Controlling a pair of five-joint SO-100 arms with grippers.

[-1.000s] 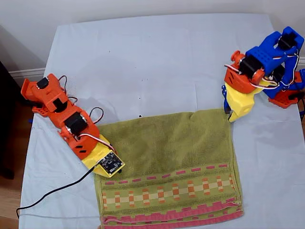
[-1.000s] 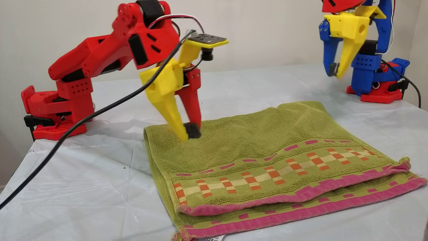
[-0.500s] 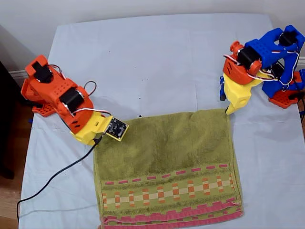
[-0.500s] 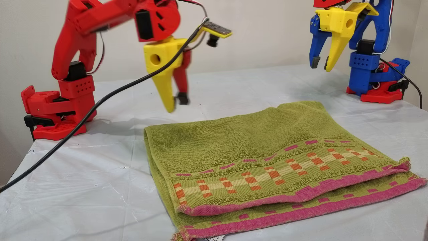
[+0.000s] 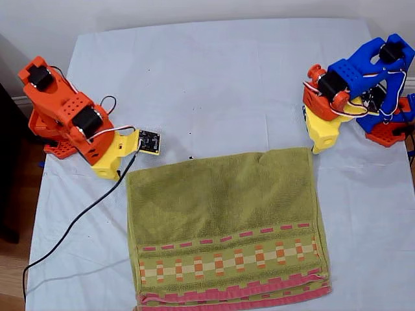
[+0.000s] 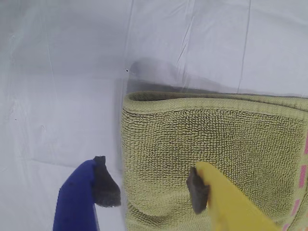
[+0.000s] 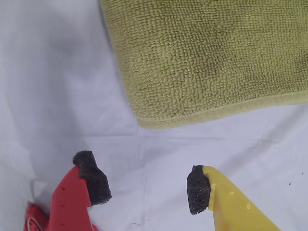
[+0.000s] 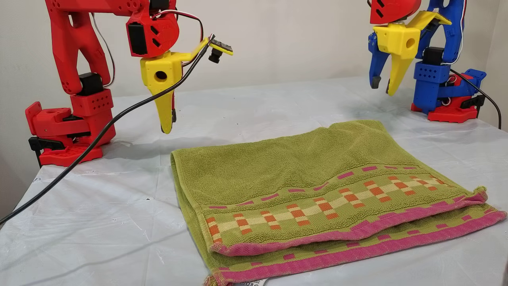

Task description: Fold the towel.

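One white-covered bench (image 5: 194, 78) carries everything, and bare cloth is seen beyond both hands and to either side of them, so open room is left for a swing in any direction. The towel (image 5: 224, 214) is laid flat below and between the two hands, doubled once. Its folded edge is turned toward them, and its pink-red hems (image 8: 357, 234) are stacked on the side farthest from them. That lie is judged to mark one fold as done, with the two fold corners offered for the next.

The first hand (image 6: 151, 190) is held wide open and empty, raised off the bench. One fold corner lies beneath its jaws, the blue jaw outside the towel's folded edge and the yellow one over the pile.

The second hand (image 7: 144, 185) is likewise spread and empty, lifted clear. The other fold corner lies just ahead of its jaws and is untouched.

A small white tag (image 8: 254, 283) pokes out under the hems, far from both hands.
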